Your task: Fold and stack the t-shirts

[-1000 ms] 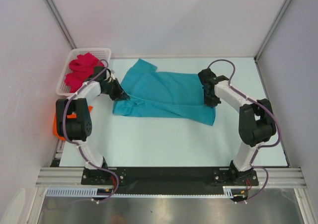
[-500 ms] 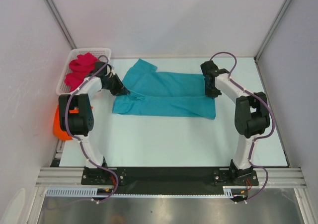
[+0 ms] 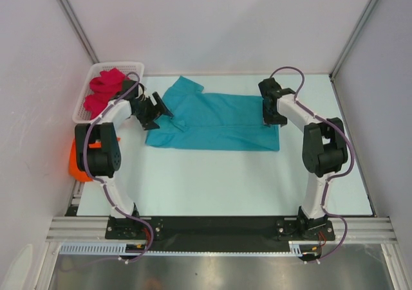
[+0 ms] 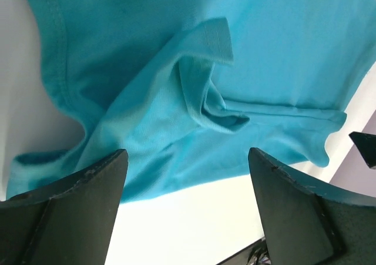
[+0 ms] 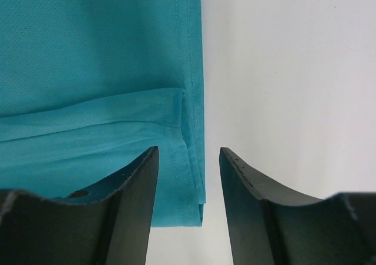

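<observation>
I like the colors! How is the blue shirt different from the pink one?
The blue shirt lies spread flat, one edge folded over; the pink shirt is scrunched in a heap. The blue shirt rests on the table; the pink shirt sits in the basket. Both are plain, soft cloth.

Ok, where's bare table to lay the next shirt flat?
The widest bare patch of table lies between the teal t-shirt and the arm bases. A thinner strip runs behind that shirt to the back wall. The far-left corner is crowded: basket, crimson t-shirt, left gripper.
</observation>
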Controlling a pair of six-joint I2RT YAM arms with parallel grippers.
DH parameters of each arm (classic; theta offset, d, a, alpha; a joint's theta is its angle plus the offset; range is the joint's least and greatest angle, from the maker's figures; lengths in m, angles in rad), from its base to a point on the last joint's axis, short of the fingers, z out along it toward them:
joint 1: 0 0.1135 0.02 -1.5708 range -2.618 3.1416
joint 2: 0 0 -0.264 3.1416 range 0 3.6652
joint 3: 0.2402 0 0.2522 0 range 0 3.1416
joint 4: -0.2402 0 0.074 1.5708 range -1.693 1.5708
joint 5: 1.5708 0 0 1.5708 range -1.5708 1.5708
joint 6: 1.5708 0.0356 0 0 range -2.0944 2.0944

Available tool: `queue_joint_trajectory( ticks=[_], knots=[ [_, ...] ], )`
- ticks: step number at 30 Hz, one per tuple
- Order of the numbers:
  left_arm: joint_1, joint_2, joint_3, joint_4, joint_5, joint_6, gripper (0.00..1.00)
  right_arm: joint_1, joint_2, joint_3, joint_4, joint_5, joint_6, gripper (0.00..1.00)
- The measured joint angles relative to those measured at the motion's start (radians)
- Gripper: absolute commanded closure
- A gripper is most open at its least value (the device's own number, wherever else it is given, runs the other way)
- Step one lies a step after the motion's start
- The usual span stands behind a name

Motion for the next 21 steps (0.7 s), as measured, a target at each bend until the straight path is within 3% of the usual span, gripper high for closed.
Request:
queue_joint_trajectory(
  ticks=[10, 21],
  knots=[
    [-0.091, -0.11, -0.066, 0.02, -0.011, -0.005, 0.13, 0.051, -0.124, -0.001, -0.027, 0.025, 0.005, 0.49],
    [-0.182, 0.002, -0.065, 0.095, 0.001, -0.034, 0.13, 0.07, -0.183, -0.06, -0.048, 0.036, 0.012, 0.5]
  ],
)
